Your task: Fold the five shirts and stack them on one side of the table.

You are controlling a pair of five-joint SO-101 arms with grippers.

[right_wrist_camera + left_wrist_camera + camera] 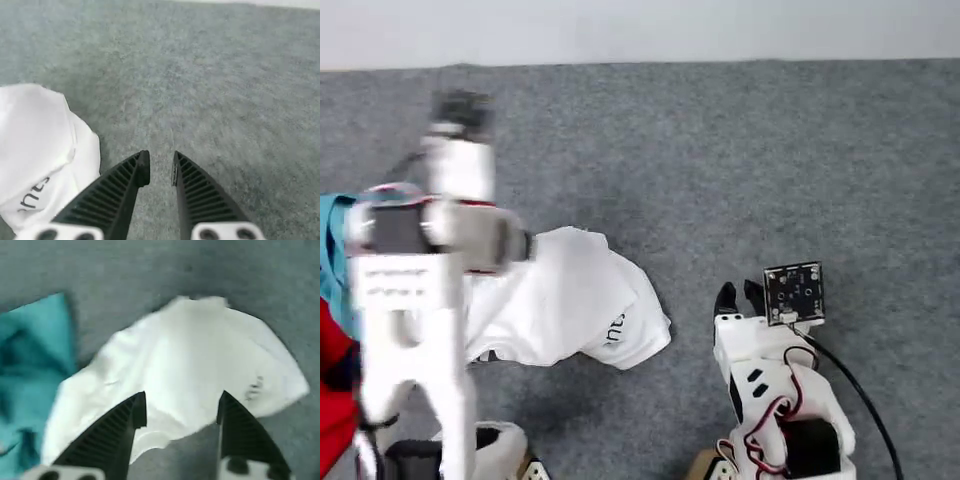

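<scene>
A crumpled white shirt point(570, 300) lies on the grey table point(740, 150) left of centre. My left gripper point(180, 407) hangs open above the white shirt point(190, 355), with nothing between its fingers. A teal shirt point(30, 370) lies beside the white one, at the table's left edge point(332, 260). A red shirt point(332, 380) lies nearer the front. My right gripper point(160, 169) is low over bare table to the right of the white shirt point(35, 150), open by a narrow gap and holding nothing; the high view has it at the front right point(738, 296).
The left arm point(420, 270) stands tall over the left part of the white shirt and hides it there. The right arm's base point(780, 410) sits at the front right. Bare grey surface stretches across the back and right of the table.
</scene>
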